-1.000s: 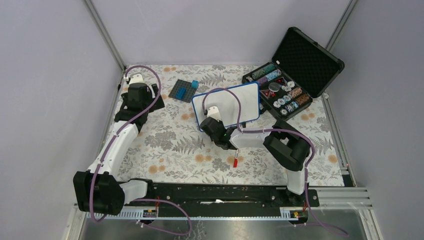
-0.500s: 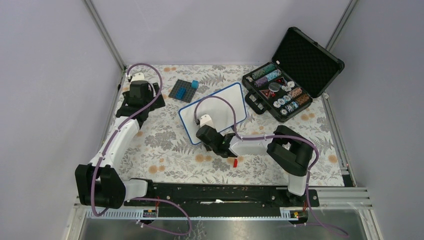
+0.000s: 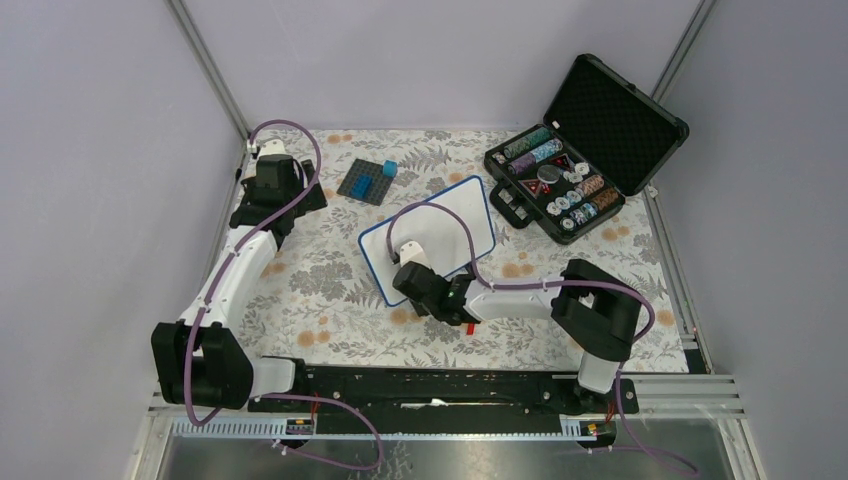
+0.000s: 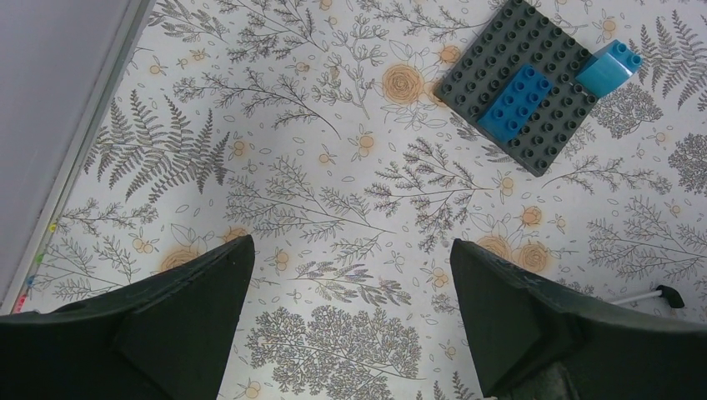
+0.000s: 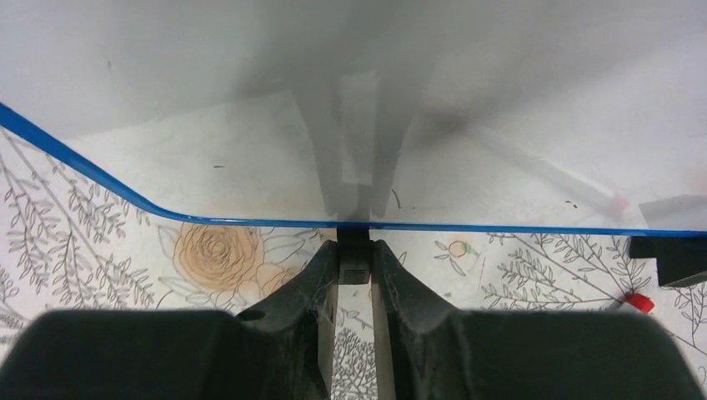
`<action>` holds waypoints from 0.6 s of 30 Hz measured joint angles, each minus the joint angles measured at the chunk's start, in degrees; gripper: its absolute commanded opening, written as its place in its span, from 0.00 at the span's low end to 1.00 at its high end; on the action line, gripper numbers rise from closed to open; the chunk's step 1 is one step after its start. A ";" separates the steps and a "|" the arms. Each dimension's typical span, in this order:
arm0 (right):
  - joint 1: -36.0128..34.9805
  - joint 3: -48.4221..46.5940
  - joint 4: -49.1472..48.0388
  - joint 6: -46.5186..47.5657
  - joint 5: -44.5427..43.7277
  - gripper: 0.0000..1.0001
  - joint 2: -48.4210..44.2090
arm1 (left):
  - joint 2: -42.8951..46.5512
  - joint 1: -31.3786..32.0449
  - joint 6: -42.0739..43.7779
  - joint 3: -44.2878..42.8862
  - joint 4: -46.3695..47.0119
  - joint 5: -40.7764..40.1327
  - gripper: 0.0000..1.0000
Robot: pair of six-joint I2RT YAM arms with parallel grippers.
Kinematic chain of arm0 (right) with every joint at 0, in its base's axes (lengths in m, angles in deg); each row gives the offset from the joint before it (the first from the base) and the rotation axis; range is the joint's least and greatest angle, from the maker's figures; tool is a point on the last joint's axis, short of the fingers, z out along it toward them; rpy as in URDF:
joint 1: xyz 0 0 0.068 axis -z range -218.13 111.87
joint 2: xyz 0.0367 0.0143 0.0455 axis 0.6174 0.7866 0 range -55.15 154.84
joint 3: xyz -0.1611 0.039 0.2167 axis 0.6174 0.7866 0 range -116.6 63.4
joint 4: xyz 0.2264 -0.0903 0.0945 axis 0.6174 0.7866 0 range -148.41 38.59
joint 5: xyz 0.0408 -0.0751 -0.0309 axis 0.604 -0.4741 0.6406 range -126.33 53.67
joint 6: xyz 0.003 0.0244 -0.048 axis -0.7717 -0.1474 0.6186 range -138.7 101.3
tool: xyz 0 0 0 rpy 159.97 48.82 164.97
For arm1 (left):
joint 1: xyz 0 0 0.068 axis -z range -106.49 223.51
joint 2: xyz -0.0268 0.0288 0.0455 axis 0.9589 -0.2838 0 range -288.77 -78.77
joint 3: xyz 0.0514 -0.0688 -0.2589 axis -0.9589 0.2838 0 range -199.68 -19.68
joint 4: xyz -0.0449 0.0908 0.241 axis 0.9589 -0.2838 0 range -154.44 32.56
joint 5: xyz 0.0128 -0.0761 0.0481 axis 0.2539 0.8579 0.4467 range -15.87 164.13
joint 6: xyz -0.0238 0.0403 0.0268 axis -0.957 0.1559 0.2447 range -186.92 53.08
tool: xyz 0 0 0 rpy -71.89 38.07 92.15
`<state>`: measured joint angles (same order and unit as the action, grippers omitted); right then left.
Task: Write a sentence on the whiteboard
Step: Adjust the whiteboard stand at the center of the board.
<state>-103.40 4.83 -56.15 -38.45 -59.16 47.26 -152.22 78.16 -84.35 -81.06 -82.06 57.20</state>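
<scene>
The whiteboard (image 3: 445,215), white with a blue rim, lies tilted on the floral cloth at mid-table. My right gripper (image 5: 354,250) is at its near edge, shut on one of its small black feet (image 5: 354,260), just under the blue rim (image 5: 500,227). The board's second black foot (image 5: 682,260) shows at the right. The board's face (image 5: 208,100) is plain white; the sentence is not in view. My left gripper (image 4: 350,258) hangs wide open over bare cloth at the far left (image 3: 272,208), holding nothing.
A red-capped marker (image 3: 468,325) lies on the cloth beside the right wrist, its red end (image 5: 638,302) near the board. A dark grey baseplate (image 4: 542,125) with blue bricks sits at the back. An open black case (image 3: 610,120) of chips stands at the back right.
The right gripper has dragged the whiteboard left and toward the near edge, turning it. The left gripper has shifted slightly toward the back left, still open.
</scene>
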 measured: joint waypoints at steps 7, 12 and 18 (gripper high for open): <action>-2.19 -0.02 2.23 2.84 1.07 0.67 -2.40 | 0.00 -0.04 0.26 -0.02 -0.74 0.26 0.99; -2.27 -0.76 5.31 5.97 2.80 0.71 -6.71 | -0.24 -0.04 0.74 -0.57 -1.90 0.63 0.99; -0.22 -1.64 10.69 9.40 9.07 0.66 -14.32 | -0.22 -0.04 1.11 -1.27 -2.43 1.09 0.99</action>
<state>-103.62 3.19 -45.46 -29.05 -50.09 32.94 -152.44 78.11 -83.24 -82.33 -84.48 58.29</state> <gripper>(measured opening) 0.689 0.989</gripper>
